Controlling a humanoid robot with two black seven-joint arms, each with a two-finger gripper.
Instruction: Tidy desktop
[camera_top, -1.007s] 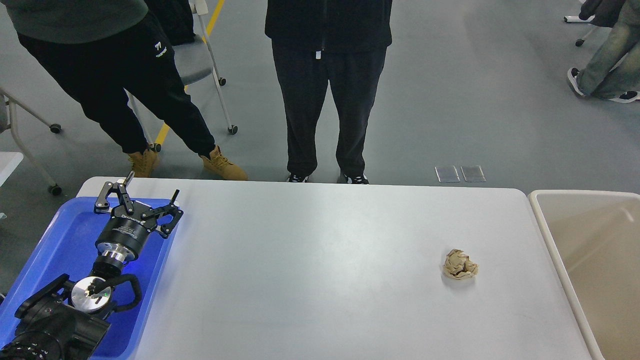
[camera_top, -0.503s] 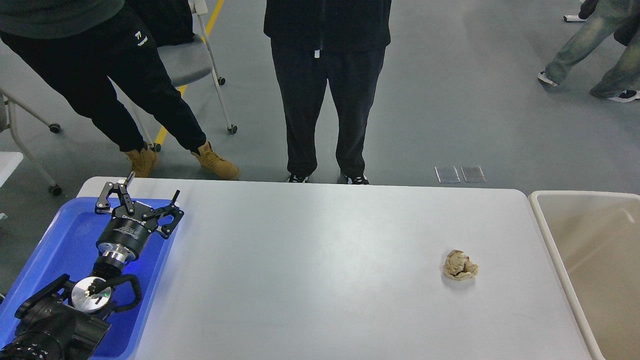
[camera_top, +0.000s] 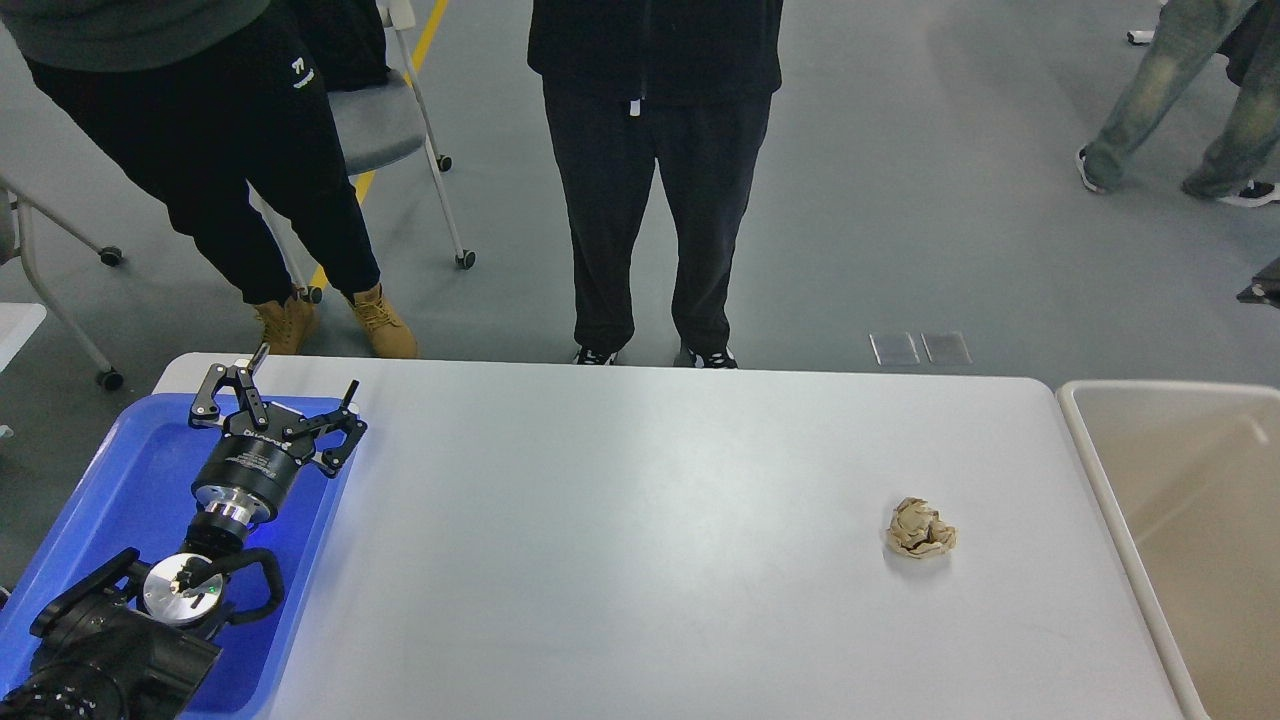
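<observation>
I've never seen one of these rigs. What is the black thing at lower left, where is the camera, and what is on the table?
The camera sits in the robot's head, looking forward and down. The black thing is the robot's left arm; its left gripper is open, holds nothing and hovers over a blue tray. The right arm is out of view. The white desktop carries one crumpled paper ball near its right end. A beige bin stands just right of the desktop. People stand on the floor beyond.
</observation>
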